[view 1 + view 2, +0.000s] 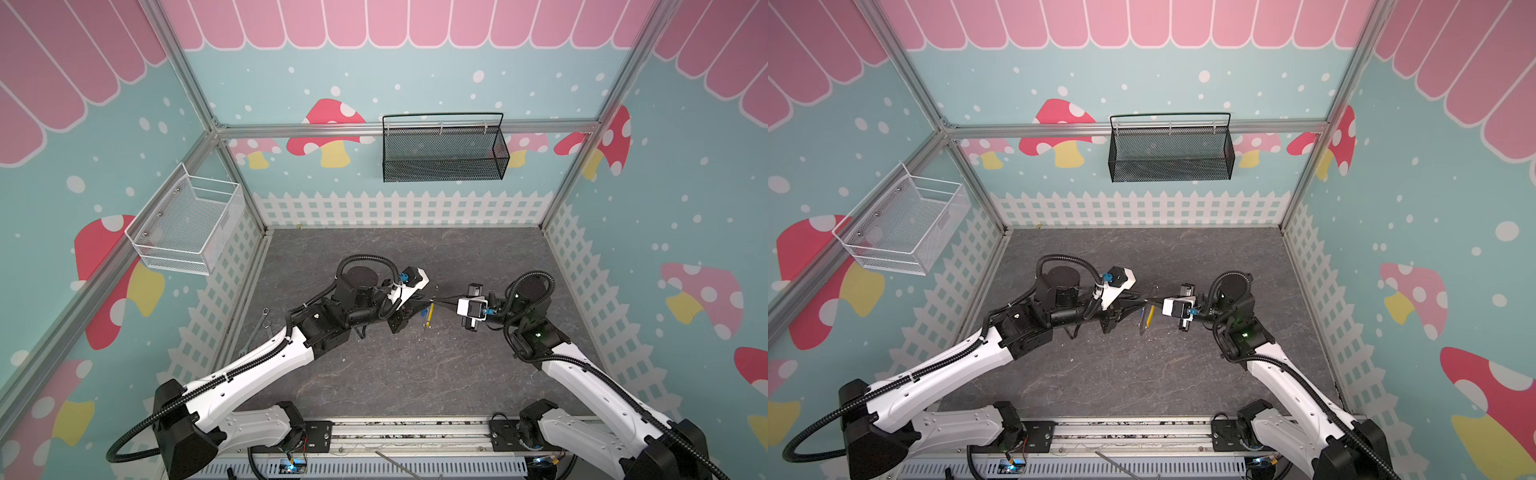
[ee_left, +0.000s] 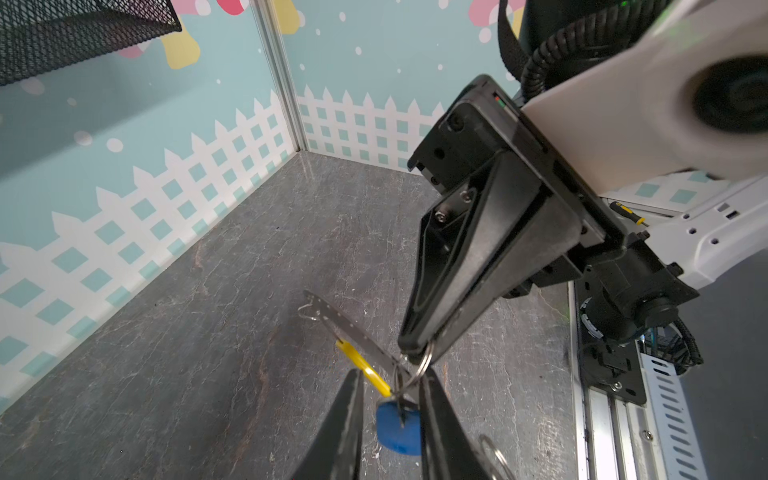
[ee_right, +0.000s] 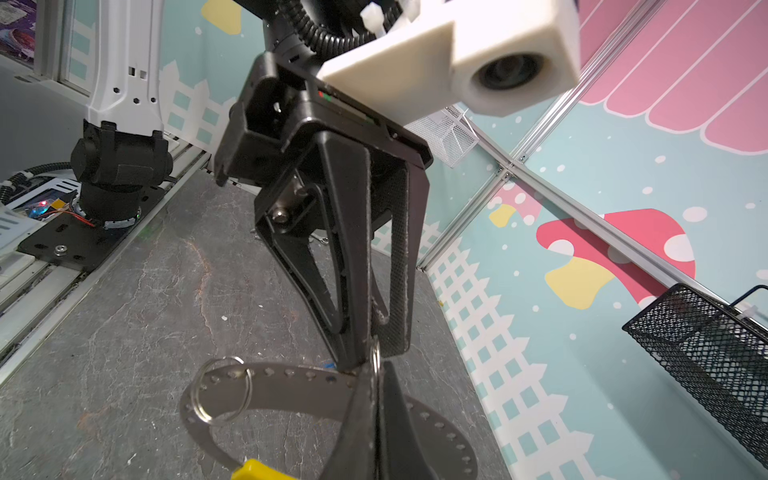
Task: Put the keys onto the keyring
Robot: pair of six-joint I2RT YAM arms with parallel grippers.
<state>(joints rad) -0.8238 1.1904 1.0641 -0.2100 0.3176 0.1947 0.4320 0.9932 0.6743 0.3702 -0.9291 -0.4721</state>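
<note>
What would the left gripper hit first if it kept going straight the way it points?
Probably the right gripper, whose shut tips pinch the silver ring of the keyring just ahead of the left gripper. Their tips nearly meet in both top views, though exact depth is unclear.

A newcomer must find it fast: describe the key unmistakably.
At the middle of the dark table, the left gripper and right gripper almost meet. Between the left gripper's fingers sits the key: only it has a blue head, unlike the silver ring, perforated strap and yellow tag.
</note>
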